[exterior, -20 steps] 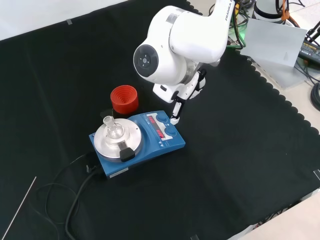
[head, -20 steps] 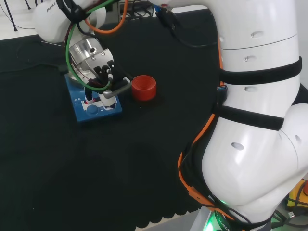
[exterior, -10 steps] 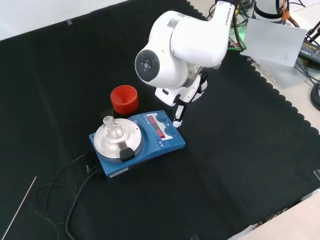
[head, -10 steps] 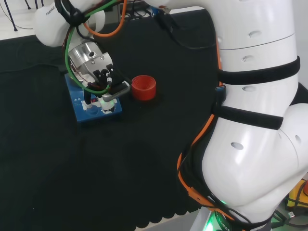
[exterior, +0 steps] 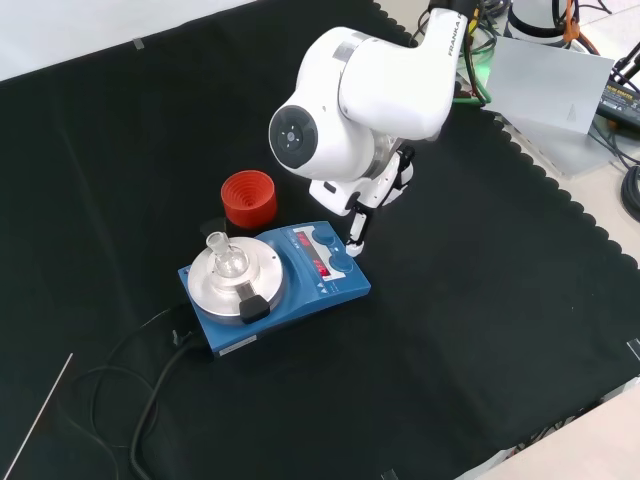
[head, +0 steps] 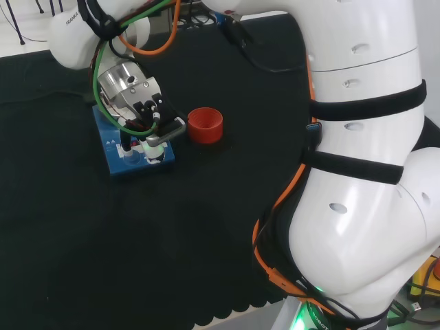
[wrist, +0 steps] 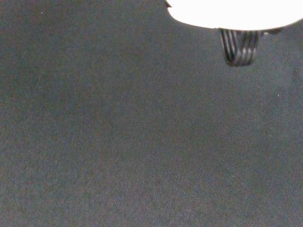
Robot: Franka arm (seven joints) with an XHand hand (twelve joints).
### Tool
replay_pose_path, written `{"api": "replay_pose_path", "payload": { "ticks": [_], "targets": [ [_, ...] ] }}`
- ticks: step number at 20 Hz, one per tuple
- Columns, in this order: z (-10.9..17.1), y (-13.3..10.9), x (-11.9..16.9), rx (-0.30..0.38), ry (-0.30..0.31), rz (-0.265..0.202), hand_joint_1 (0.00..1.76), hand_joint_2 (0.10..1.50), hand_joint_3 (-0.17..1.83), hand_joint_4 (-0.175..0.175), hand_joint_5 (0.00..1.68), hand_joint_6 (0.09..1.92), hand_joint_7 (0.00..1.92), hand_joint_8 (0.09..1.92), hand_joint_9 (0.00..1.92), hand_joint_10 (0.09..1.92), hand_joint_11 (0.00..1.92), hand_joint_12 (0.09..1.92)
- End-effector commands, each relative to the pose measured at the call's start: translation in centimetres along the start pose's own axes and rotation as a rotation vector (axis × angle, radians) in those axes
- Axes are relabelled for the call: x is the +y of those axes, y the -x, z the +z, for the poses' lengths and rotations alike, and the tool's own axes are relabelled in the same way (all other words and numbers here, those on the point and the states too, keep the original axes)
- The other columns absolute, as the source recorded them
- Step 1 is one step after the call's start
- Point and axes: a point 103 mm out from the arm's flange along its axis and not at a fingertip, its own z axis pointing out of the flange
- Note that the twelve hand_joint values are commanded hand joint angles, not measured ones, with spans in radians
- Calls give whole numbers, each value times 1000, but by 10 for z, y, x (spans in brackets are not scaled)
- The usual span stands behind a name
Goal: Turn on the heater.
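The heater (exterior: 290, 290) is a blue hotplate with a round silver top (exterior: 215, 285) and a small clear glass flask (exterior: 222, 252) standing on it. Its control panel (exterior: 322, 256) has red displays and blue knobs. My hand (exterior: 372, 192) hangs under the arm's big white link and is nearly closed. One straight finger (exterior: 356, 230) points down, and its tip is at the knob (exterior: 342, 264) on the panel's right end. In the head view the hand (head: 141, 106) is over the heater (head: 113, 141), with fingers (head: 155, 143) reaching down onto the panel. The wrist view has a ribbed black finger (wrist: 240, 47) over bare cloth.
A red ribbed ring (exterior: 248, 197) stands just behind the heater, with a small black piece (exterior: 213, 226) beside it. The heater's black cable (exterior: 150, 400) loops toward the front left near a thin rod (exterior: 40, 415). A grey plate (exterior: 550, 90) and cables lie beyond the cloth's scalloped edge.
The hand has shifted slightly to the right in the front view, and its fingertip has come down closer to the knob at the panel's right end. The heater and flask have not moved.
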Motion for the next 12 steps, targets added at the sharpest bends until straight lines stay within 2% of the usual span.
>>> {"api": "replay_pose_path", "payload": {
  "ticks": [1, 12],
  "targets": [
    [0, 0, 1, 1, -4, -2, 1589, 519, 1325, -37, 442, 87, 1763, 1920, 1920, 1890, 1920, 1750],
    [4, 0, 6, -1, -9, 0, 1590, 518, 1326, -37, 445, 87, 1763, 1920, 1920, 1890, 1920, 1749]
  ]
}}
